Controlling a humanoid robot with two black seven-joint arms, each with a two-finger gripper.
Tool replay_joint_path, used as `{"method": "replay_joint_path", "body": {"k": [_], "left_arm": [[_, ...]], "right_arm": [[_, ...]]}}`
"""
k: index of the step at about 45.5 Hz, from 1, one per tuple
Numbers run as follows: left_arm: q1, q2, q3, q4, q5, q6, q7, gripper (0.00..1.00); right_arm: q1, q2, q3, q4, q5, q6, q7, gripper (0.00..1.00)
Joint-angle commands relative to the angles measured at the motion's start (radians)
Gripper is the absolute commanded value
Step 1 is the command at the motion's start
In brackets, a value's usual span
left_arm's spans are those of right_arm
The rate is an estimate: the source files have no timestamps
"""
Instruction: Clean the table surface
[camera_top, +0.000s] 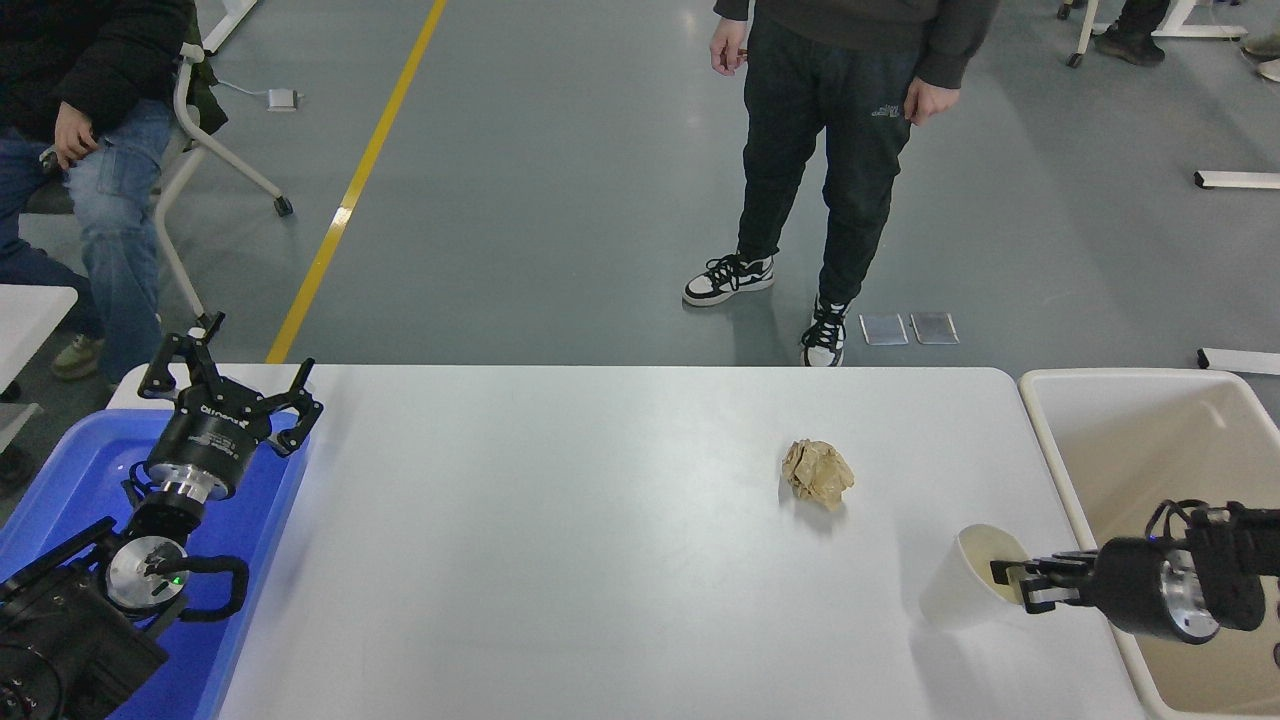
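One paper cup (965, 590), tilted, was grasped at its rim by the right gripper (1022, 585) over the table surface (560, 560); the left gripper (228, 388) sat parked, jaws released.

Blue bin (70, 480) left; beige bin (1150, 440) right; person (840, 150) standing beyond.

The large white matte table (560, 560) carries a crumpled ball of brown paper (818, 473) at about three o'clock from its centre.

One paper cup (962, 590), one crumpled wad (818, 473), two bins (1150, 440).
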Motion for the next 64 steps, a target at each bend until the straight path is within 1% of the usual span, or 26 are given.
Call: {"method": "replay_joint_path", "body": {"k": [1,8,14,21,27,44,47,54,61,64], "left_arm": [[0.000,0.000,0.000,0.000,0.000,0.000,0.000,1.00],[0.000,0.000,0.000,0.000,0.000,0.000,0.000,1.00],[0.000,0.000,0.000,0.000,0.000,0.000,0.000,1.00],[0.000,0.000,0.000,0.000,0.000,0.000,0.000,1.00],[0.000,0.000,0.000,0.000,0.000,0.000,0.000,1.00],[0.000,0.000,0.000,0.000,0.000,0.000,0.000,1.00],[0.000,0.000,0.000,0.000,0.000,0.000,0.000,1.00],[0.000,0.000,0.000,0.000,0.000,-0.001,0.000,1.00],[0.000,0.000,0.000,0.000,0.000,0.000,0.000,1.00],[0.000,0.000,0.000,0.000,0.000,0.000,0.000,1.00]], "right_arm": [[0.124,-0.131,0.010,0.104,0.049,0.055,0.051,0.00],[0.210,-0.203,0.019,0.139,0.101,0.130,0.089,0.00],[0.269,-0.256,0.065,0.164,0.129,0.216,0.094,0.00],[0.293,-0.306,0.174,0.180,0.141,0.331,0.094,0.00],[0.292,-0.329,0.252,0.179,0.141,0.396,0.094,0.00],[0.300,-0.345,0.241,0.121,0.124,0.413,0.094,0.00],[0.295,-0.346,0.231,0.084,0.106,0.410,0.094,0.00],[0.275,-0.342,0.218,-0.066,0.092,0.404,0.094,0.00],[0.226,-0.340,0.218,-0.146,0.104,0.396,0.094,0.00],[0.198,-0.334,0.218,-0.189,0.106,0.375,0.094,0.00]]}}
